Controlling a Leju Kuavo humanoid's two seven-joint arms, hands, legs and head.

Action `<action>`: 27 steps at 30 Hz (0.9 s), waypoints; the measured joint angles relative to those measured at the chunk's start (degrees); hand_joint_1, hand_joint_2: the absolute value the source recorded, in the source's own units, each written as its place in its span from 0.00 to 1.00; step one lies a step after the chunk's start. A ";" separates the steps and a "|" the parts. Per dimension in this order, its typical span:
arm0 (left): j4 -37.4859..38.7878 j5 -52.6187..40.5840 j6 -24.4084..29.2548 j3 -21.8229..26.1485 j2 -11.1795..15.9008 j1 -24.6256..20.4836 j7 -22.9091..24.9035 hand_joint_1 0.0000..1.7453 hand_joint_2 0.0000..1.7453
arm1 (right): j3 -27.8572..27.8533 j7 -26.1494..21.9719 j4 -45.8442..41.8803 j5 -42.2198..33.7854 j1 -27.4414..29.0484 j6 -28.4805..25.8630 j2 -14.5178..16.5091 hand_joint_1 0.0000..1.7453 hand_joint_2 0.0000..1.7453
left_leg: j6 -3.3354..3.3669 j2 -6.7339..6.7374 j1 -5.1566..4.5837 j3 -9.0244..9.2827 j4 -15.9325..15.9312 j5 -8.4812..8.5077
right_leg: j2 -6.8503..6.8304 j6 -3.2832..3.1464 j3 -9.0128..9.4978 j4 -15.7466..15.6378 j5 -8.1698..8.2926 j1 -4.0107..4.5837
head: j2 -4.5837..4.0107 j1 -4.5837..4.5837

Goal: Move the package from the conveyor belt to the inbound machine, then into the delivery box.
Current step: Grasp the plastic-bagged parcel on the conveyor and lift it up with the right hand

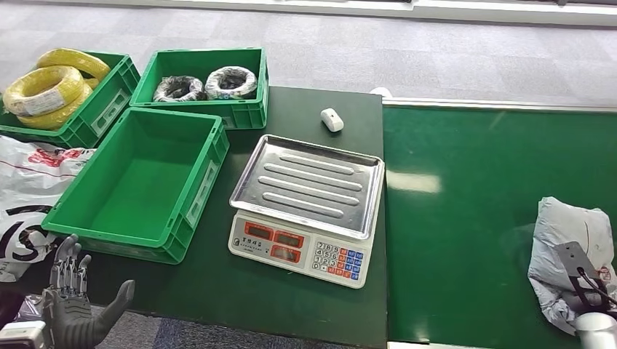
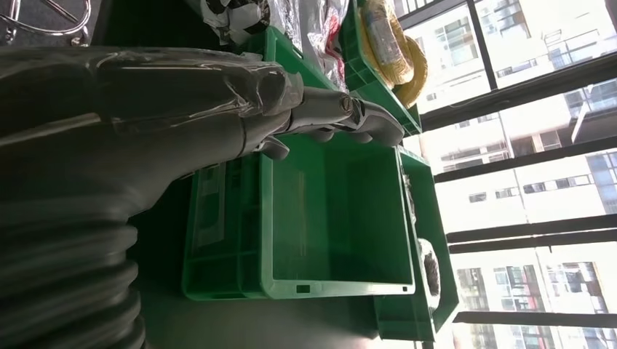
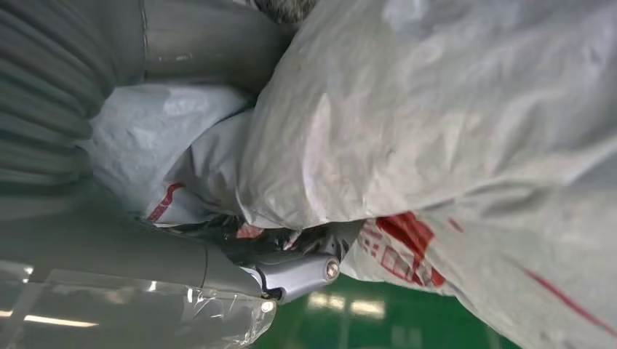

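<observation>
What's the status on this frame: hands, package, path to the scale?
Right hand gripping grey package on conveyor belt. Left hand open, idle near empty green bin. Scale tray bare, nothing blocking.

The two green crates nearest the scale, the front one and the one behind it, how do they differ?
The front crate is empty; the back crate holds two wrapped coils. The front crate looks larger and sits skewed to the table edge, while the back crate sits nearly square to it. Both are green plastic, open-topped, each with a pale label on a side wall.
</observation>
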 joint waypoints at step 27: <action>-2.40 -0.74 0.40 0.23 -1.19 0.14 -0.57 0.00 1.00 | 4.47 -23.53 -16.89 -10.71 -1.41 -12.72 12.86 1.00 1.00 | -0.04 0.04 0.04 -0.39 -0.04 0.17 | 0.03 -0.10 -0.41 0.11 0.08 0.05 | 0.00 -0.02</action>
